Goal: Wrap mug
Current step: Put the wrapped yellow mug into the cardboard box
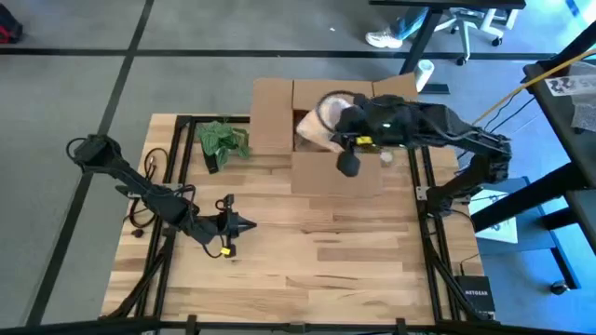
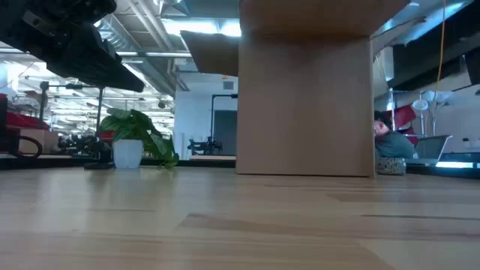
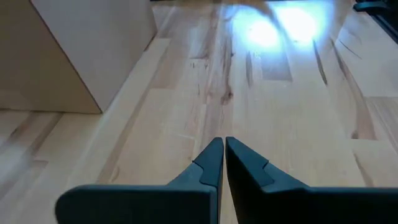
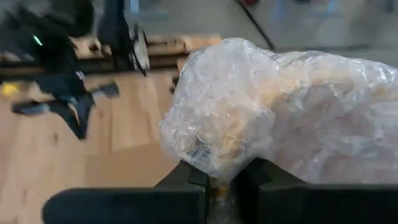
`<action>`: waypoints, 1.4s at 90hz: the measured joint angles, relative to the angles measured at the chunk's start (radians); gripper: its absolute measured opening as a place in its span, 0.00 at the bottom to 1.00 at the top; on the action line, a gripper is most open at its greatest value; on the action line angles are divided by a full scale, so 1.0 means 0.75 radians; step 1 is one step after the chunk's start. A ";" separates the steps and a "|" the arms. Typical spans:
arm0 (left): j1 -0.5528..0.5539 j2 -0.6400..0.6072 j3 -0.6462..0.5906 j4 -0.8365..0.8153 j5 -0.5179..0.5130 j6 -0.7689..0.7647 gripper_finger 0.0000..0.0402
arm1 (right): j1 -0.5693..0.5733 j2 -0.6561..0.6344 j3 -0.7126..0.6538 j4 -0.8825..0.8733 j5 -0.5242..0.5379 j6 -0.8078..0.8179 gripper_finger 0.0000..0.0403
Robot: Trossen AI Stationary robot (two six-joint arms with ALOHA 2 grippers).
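The right gripper (image 4: 217,180) is pinching a fold of bubble wrap (image 4: 280,118), its fingers (image 4: 186,177) closing on the plastic at the bundle's lower edge. That bundle is presumably the mug itself, though no ceramic is showing through the wrap, so I cannot tell for certain. A grip on the loose film rather than the body is likely keeping the wrapping gathered while the load is being carried.

In the high view the right arm is reaching in from 3 o'clock and hanging over the open box (image 1: 335,172), which is sitting toward 12 o'clock on the tabletop (image 1: 307,270). The pale bundle (image 1: 326,116) is lying within the box's outline, just beside its left inner wall; whether it is resting on the floor of the box or hanging above it is not clear. The flaps are standing open, probably so the bundle can go straight down.

The left gripper (image 3: 224,155) is waiting at about 8 o'clock, low over bare wood, its fingers pressed together on nothing. It is pointing to the right, well apart from the box, seemingly parked out of the right arm's path.

A potted plant (image 1: 222,141) is standing at 11 o'clock, just beside the box.
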 joint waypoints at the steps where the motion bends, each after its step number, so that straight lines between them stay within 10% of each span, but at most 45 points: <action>1: 0.000 0.000 0.000 0.000 0.000 0.000 0.00 | -0.007 0.006 0.000 -0.003 -0.003 0.000 0.03; 57: 0.000 0.000 0.000 -0.002 0.000 0.006 0.00 | -0.386 0.394 -0.002 -0.087 -0.453 -0.057 0.03; 126: 0.000 0.047 0.000 0.002 0.010 -0.001 0.00 | -0.455 0.643 0.008 -0.129 -0.689 -0.053 0.04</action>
